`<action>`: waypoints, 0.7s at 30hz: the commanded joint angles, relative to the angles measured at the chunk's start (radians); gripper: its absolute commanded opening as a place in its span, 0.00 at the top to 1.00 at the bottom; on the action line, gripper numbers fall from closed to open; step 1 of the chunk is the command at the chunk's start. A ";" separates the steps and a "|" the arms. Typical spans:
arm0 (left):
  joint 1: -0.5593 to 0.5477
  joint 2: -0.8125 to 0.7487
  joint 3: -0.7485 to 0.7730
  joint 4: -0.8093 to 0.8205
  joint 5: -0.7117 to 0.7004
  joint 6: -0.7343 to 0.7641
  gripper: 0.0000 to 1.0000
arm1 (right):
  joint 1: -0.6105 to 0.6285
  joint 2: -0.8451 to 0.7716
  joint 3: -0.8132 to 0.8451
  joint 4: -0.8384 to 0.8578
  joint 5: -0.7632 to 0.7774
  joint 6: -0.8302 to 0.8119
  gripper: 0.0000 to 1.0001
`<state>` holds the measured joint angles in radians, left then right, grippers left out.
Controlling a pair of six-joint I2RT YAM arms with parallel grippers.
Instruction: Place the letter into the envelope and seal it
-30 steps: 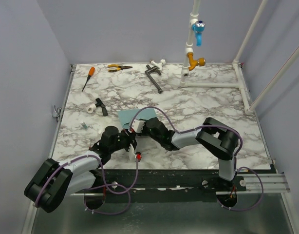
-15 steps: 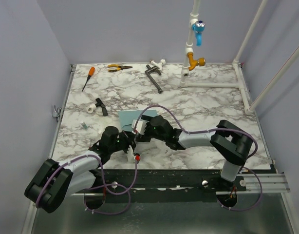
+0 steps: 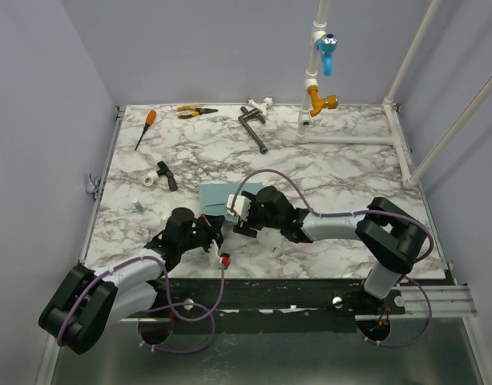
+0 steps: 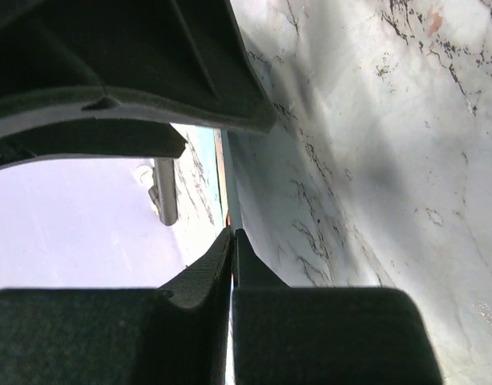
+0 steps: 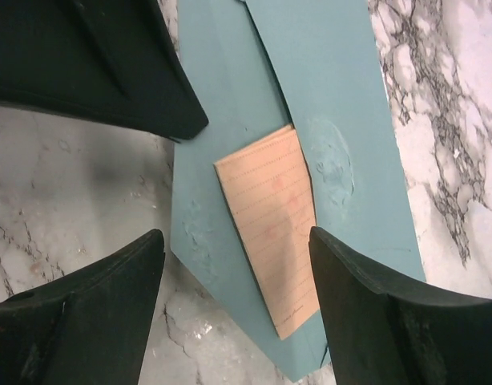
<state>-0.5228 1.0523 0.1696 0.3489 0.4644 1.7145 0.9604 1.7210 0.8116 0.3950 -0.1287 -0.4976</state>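
Note:
The teal-blue envelope (image 3: 218, 195) is held up above the marble table by my left gripper, near the middle front. In the right wrist view the envelope (image 5: 342, 104) has the peach lined letter (image 5: 270, 224) partly tucked under its upper layer, with the letter's lower part showing. My right gripper (image 3: 244, 210) hovers just over it, and its jaws (image 5: 234, 241) stand open on either side of the letter, holding nothing. My left gripper (image 3: 216, 234) is at the envelope's near edge. Its jaws (image 4: 231, 234) are shut, with a thin teal sheet edge running into them.
An orange-handled screwdriver (image 3: 144, 128), pliers (image 3: 195, 111) and a dark metal handle (image 3: 252, 127) lie along the back. A small black and white part (image 3: 161, 175) sits at the left. A white pipe frame with a blue valve (image 3: 326, 44) stands at the back right.
My right gripper has opened and slid a little to the right. The left gripper has stayed shut in place.

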 commanded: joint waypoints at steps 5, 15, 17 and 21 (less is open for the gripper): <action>0.004 -0.005 -0.017 -0.047 0.067 0.063 1.00 | -0.019 -0.185 -0.039 -0.219 -0.301 -0.056 0.23; 0.003 -0.057 -0.061 -0.087 0.115 0.122 1.00 | -0.037 -0.127 -0.025 -0.168 -0.132 -0.026 0.21; 0.003 -0.082 -0.063 -0.115 0.132 0.123 1.00 | -0.037 -0.070 0.008 -0.183 -0.088 -0.042 0.22; 0.001 -0.104 -0.053 -0.181 0.159 0.136 1.00 | -0.037 -0.033 0.012 -0.138 -0.076 -0.052 0.22</action>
<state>-0.5228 0.9684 0.1207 0.2577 0.5358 1.8221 0.9272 1.6642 0.7986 0.2287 -0.2729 -0.5323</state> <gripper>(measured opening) 0.002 0.786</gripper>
